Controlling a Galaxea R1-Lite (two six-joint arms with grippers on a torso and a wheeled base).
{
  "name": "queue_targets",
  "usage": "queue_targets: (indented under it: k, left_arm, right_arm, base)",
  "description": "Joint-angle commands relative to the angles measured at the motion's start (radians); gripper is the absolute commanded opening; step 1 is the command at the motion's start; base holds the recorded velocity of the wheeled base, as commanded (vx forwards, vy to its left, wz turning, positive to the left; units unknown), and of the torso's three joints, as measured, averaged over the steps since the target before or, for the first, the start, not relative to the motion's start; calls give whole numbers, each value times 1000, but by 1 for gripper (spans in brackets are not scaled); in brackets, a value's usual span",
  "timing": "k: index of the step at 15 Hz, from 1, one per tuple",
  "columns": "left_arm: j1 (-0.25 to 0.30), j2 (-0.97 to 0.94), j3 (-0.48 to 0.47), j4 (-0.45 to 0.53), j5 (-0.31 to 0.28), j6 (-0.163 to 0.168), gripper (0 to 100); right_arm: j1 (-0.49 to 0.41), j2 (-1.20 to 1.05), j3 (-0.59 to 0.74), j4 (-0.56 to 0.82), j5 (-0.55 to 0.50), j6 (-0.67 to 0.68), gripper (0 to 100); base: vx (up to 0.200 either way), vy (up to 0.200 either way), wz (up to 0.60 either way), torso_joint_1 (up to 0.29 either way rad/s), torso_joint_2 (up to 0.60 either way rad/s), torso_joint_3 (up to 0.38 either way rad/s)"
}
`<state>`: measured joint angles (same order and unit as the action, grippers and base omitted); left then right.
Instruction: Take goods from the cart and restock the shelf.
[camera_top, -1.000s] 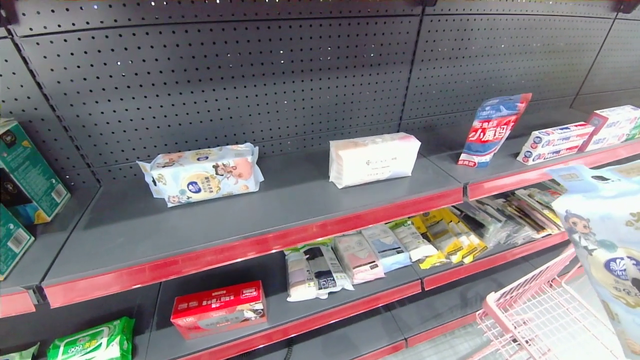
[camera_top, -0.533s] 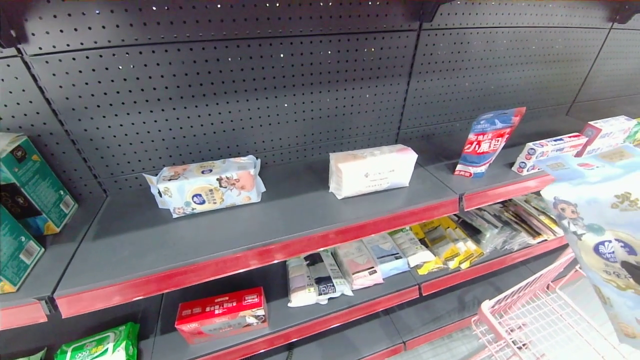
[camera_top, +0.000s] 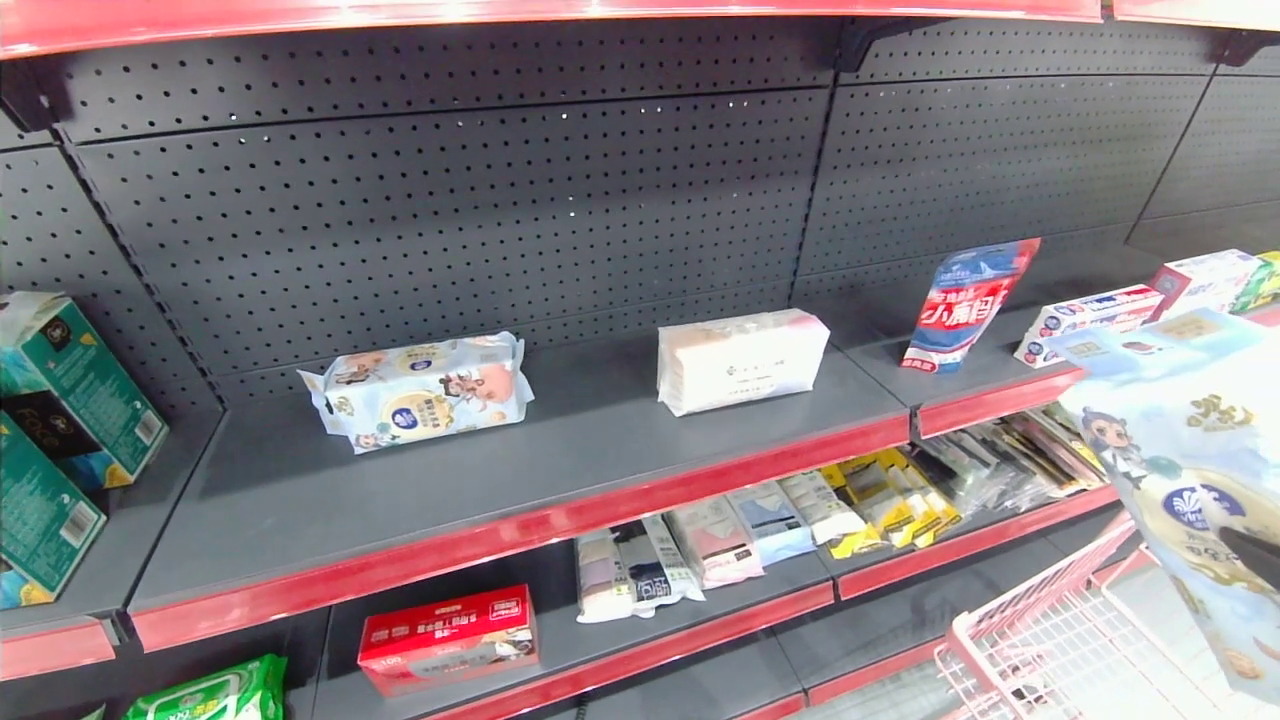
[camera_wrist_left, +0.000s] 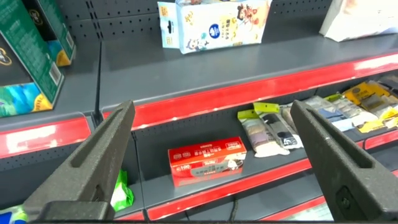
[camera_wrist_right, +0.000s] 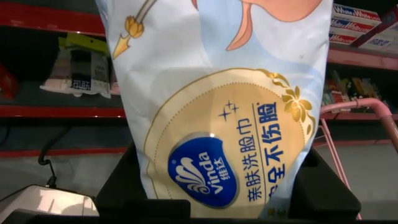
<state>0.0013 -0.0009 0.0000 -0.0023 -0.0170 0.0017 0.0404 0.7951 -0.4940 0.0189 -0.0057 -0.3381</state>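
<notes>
Right now my right gripper is closed on the soft pack, its two dark fingers pressing the lower end while the rest stands up tall at the right edge of the head view, above the pink cart in the lower right corner. My left gripper is spread wide with nothing between its fingers, facing the lower shelves.

I judge the step in hand to be the carry from cart to shelf. A matching pack lies left of centre on the grey board, and a white pack sits right of centre, well apart from it, so the bare stretch between them looks like the natural slot.

To do this well, I should hold a firm squeeze, since the wrapper looks soft and could sag or slip when tipped. I should bring the load across high enough to clear the red lip at the board's front, lay it down on its long side like its twin, and let go only once it rests flat, set back from the lip.
</notes>
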Motion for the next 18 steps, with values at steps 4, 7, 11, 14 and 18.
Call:
queue_targets:
  k: [4, 7, 11, 14, 18]
  left_arm:
    - [0, 1, 0, 1, 0, 0, 100]
    - [0, 1, 0, 1, 0, 0, 100]
    - [0, 1, 0, 1, 0, 0, 100]
    - [0, 1, 0, 1, 0, 0, 100]
    - [0, 1, 0, 1, 0, 0, 100]
  right_arm:
    - [-5, 6, 8, 1, -2, -16, 0]
    - [-5, 7, 8, 1, -2, -16, 0]
    - [-5, 13, 8, 1, -2, -18, 0]
    - [-5, 10, 11, 1, -2, -27, 0]
    - [-7, -4, 19, -1, 1, -13, 0]
  base:
    - [0, 0, 0, 0, 0, 0]
    - [0, 0, 400, 5, 2, -2]
    - [0, 0, 600, 10, 1, 1]
    - [0, 0, 200, -1, 1, 1]
    - [0, 0, 0, 0, 0, 0]
